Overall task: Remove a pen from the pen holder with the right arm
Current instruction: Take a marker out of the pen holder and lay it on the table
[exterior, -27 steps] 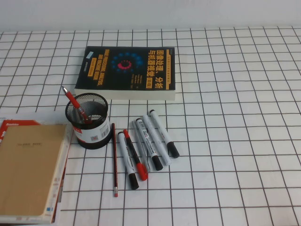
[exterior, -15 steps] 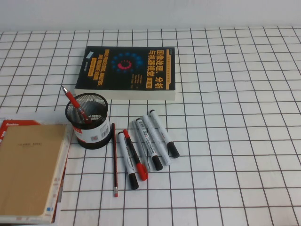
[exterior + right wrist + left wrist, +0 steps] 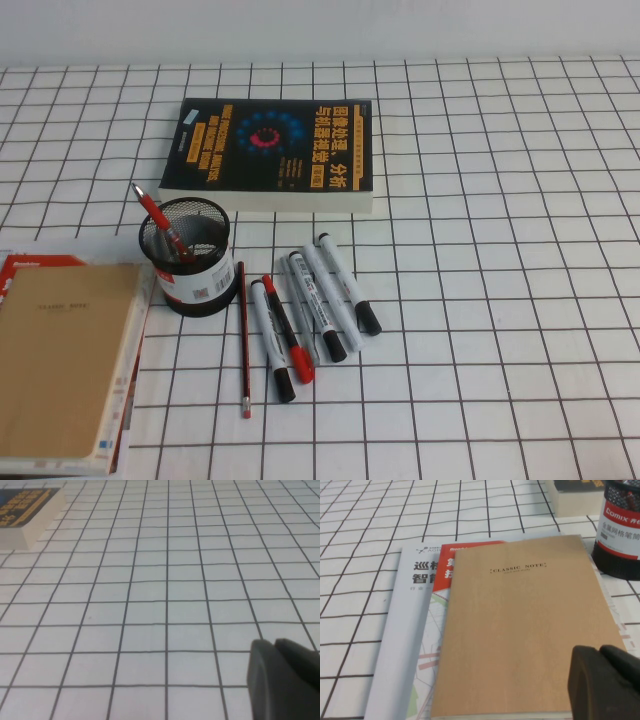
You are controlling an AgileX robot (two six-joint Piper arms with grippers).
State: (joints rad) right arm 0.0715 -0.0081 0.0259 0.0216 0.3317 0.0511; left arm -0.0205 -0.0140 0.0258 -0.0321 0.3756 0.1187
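A black mesh pen holder [image 3: 190, 257] with a red-and-white label stands at the table's left, and it also shows in the left wrist view [image 3: 620, 535]. One red pen [image 3: 157, 218] leans out of it toward the left. Neither arm appears in the high view. My right gripper [image 3: 275, 644] hovers shut over bare checked tablecloth, holding nothing, with the holder out of its view. My left gripper [image 3: 601, 650] is shut above the near corner of a tan notebook [image 3: 520, 630].
A dark book [image 3: 270, 152] lies behind the holder, its corner showing in the right wrist view [image 3: 25, 515]. Several markers [image 3: 320, 300] and a red pencil [image 3: 243, 340] lie just right of the holder. The tan notebook [image 3: 60, 360] rests on booklets at the front left.
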